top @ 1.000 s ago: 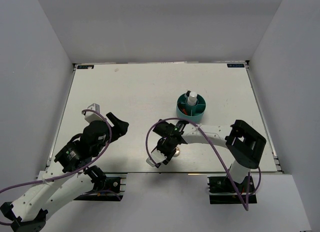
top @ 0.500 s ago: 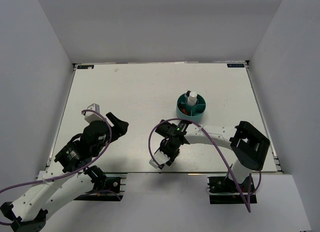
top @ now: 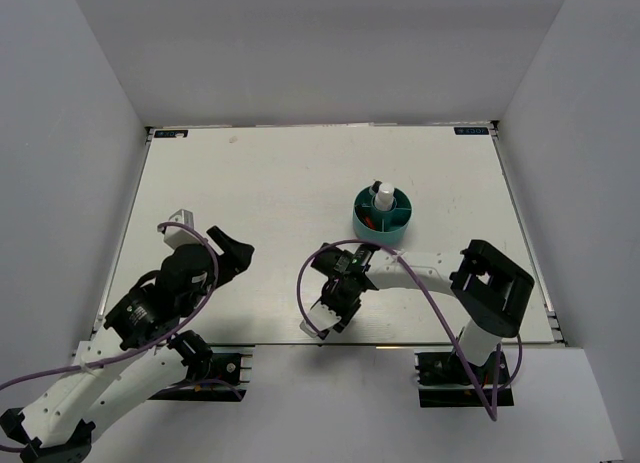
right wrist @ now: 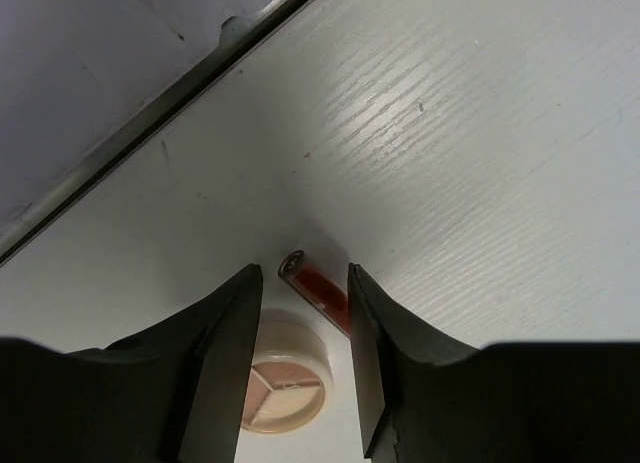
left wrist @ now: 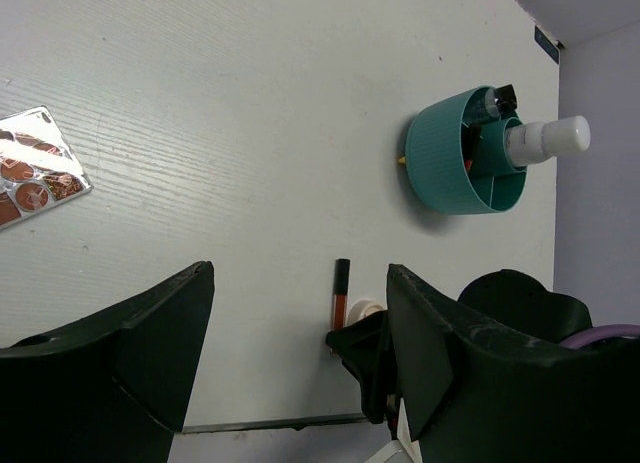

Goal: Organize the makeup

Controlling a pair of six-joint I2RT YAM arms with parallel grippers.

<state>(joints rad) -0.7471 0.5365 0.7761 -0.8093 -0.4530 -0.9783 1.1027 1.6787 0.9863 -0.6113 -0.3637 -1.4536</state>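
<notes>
Black fingers of the right gripper (right wrist: 300,283) stand apart (open, nothing held) and straddle two items lying close to the near edge of the table (top: 280,173). One is a round compact (right wrist: 285,388) with a pale rim and a cream pan divided in three. The other, just beside it, is a thin red stick (right wrist: 318,288) with a dark end.

Step in hand, as judged: the approach to a pick. Which of the two items is the target cannot be told from this view. The next move calls for settling over one item alone, closing on it, then carrying it to the teal cup (top: 380,215) farther back, where a white bottle (left wrist: 545,138) already stands upright.

Left gripper (left wrist: 300,283) hangs open and empty above the table. A square palette (left wrist: 30,168) with reddish-brown pans lies apart from it at the table's left side, not yet sorted.
</notes>
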